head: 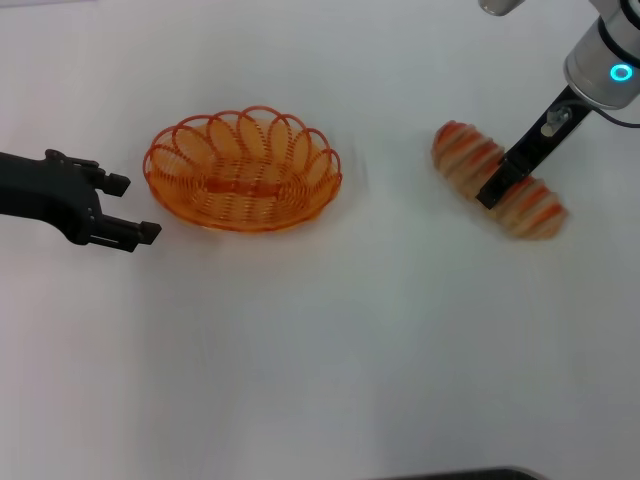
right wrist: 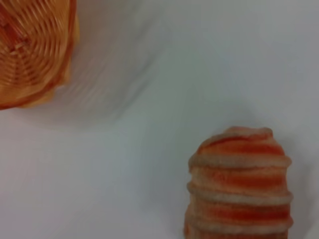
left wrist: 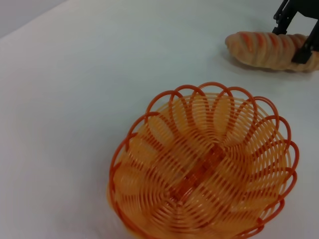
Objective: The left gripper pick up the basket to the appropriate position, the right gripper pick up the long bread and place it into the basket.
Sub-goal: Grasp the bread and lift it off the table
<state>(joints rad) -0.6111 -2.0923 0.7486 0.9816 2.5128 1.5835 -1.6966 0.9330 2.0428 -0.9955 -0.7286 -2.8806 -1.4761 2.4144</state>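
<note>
Right hand (head: pixel 497 190) straddles the middle of the long bread (head: pixel 497 178) at two o'clock on the plain white bench (head: pixel 320 350), fingers either side. Left hand (head: pixel 128 208) hangs open at nine o'clock, just beside the basket (head: pixel 243 170).

The basket (head: pixel 243 170) looks like glossy orange plastic wire; the long bread (head: pixel 497 179) looks matt and soft.
</note>
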